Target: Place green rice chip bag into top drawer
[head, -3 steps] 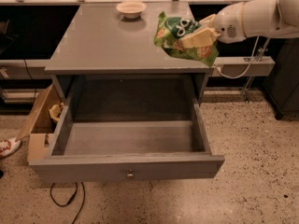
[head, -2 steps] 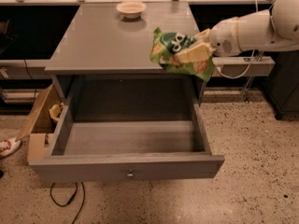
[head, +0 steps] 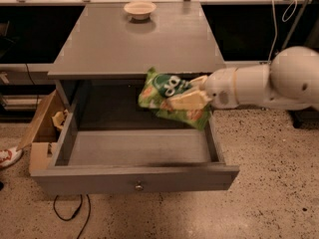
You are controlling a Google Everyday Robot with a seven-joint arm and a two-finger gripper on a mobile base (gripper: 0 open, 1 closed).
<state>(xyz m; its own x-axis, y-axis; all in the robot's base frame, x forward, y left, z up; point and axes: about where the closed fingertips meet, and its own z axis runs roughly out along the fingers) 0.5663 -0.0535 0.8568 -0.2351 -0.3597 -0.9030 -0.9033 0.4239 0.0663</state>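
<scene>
Gripper point(head: 192, 91) is holding the green rice chip bag point(head: 164, 86), its two cream fingers pressing tight on the bag's right side; the white arm point(head: 259, 86) is reaching in from the right. The bag is hanging tilted in the air over the back right part of the top drawer point(head: 134, 176), which is standing pulled out; a small cream bowl point(head: 140, 9) is sitting far back on the cabinet top point(head: 139, 46).

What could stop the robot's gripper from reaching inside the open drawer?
Probably nothing, so yes. The gripper, shut on the green rice chip bag, hangs over the top drawer, which is pulled out, with only open air beneath.
</scene>
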